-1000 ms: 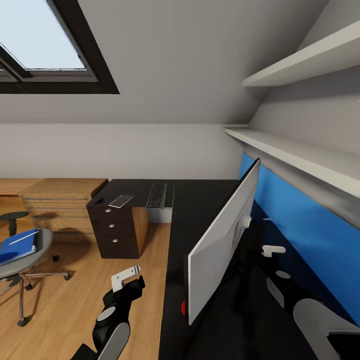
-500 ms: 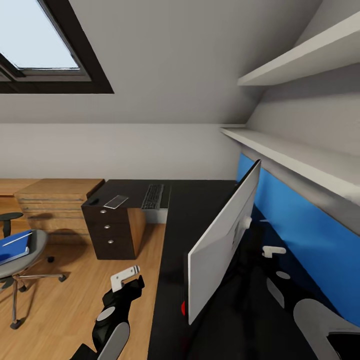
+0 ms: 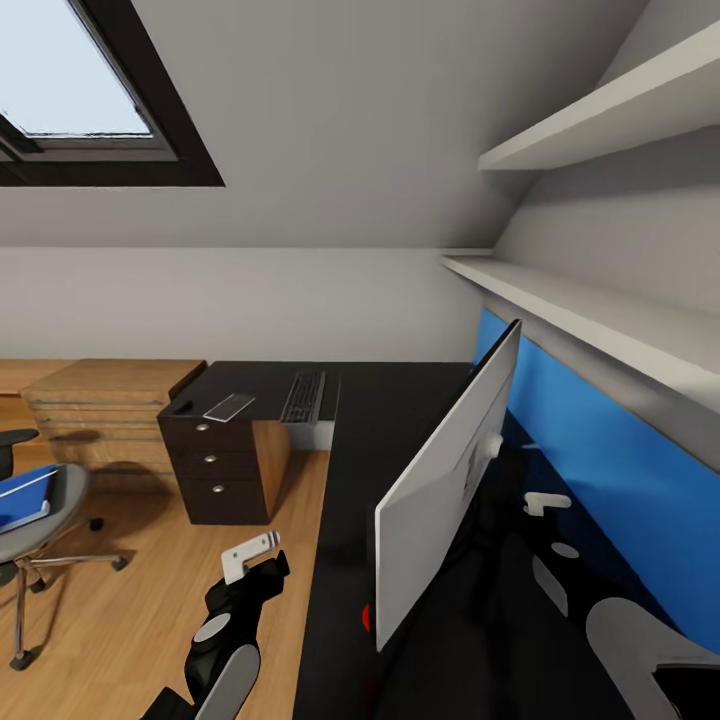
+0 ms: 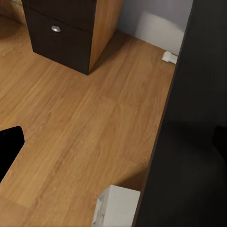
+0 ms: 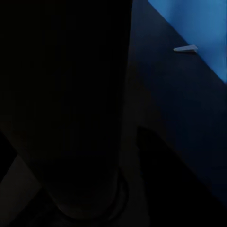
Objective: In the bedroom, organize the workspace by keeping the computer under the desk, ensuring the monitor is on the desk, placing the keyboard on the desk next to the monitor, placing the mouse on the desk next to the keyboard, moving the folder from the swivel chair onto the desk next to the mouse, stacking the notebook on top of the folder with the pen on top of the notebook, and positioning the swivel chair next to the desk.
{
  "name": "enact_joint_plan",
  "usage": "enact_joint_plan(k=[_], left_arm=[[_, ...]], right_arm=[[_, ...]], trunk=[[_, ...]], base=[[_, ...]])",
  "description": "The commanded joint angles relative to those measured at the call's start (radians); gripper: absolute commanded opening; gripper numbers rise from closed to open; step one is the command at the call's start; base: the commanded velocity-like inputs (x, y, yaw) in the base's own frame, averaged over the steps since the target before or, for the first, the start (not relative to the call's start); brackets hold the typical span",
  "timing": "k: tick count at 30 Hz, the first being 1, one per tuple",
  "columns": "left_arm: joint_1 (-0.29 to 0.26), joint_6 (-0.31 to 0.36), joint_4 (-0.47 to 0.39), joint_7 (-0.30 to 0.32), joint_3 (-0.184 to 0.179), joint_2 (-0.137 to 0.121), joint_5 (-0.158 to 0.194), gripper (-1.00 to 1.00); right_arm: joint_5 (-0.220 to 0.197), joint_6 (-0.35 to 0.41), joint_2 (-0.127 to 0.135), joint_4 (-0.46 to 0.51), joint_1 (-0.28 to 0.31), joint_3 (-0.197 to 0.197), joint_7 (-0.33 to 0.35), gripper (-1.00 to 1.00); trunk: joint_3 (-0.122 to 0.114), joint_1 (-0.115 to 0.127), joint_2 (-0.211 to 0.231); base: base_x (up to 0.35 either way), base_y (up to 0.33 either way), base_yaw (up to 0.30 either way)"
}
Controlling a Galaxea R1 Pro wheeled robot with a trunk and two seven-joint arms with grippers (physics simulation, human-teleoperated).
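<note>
i'm looking along the l-shaped tabletop, and i'm carrying the monitor over it right in front of me, white back toward me, edge-on and upright. my right claw sits just behind that panel; it's holding the monitor, but just where its fingers grip i cannot tell, it's dark back there and the right wrist view is nearly black. my left claw hangs over the wood floor beside the tabletop edge, holding nothing that i can see; how wide it's open i can't tell either.

the monitor looks stiff but top-heavy on a thin stand, glossy and easy to tip, so it's best held low, near the stand, not by the panel face.

far end: the keyboard lies flat on the tabletop, the grey notebook lies close beside it, over the drawers. the blue folder sits on the swivel chair: flat, light, a bit floppy, best pinched at an overhanging edge.
</note>
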State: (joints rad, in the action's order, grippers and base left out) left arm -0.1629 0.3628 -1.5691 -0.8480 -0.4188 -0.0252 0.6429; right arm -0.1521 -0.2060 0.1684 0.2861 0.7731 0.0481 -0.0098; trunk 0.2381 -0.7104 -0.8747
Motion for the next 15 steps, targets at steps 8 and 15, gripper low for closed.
enact_joint_plan(k=[8, 15], left_arm=[[-0.001, 0.004, -0.002, -0.008, -0.003, -0.001, 0.004, 1.00], [-0.001, 0.004, -0.002, -0.008, -0.003, -0.001, 0.004, 1.00]], right_arm=[[-0.010, -0.004, 0.000, 0.001, 0.002, 0.003, -0.004, -1.00], [-0.009, -0.007, 0.000, 0.002, 0.002, 0.003, -0.003, -1.00]], trunk=[[0.001, 0.000, -0.001], [0.001, 0.000, -0.001]], base=[[0.055, -0.035, 0.000], [0.007, -0.007, 0.000]])
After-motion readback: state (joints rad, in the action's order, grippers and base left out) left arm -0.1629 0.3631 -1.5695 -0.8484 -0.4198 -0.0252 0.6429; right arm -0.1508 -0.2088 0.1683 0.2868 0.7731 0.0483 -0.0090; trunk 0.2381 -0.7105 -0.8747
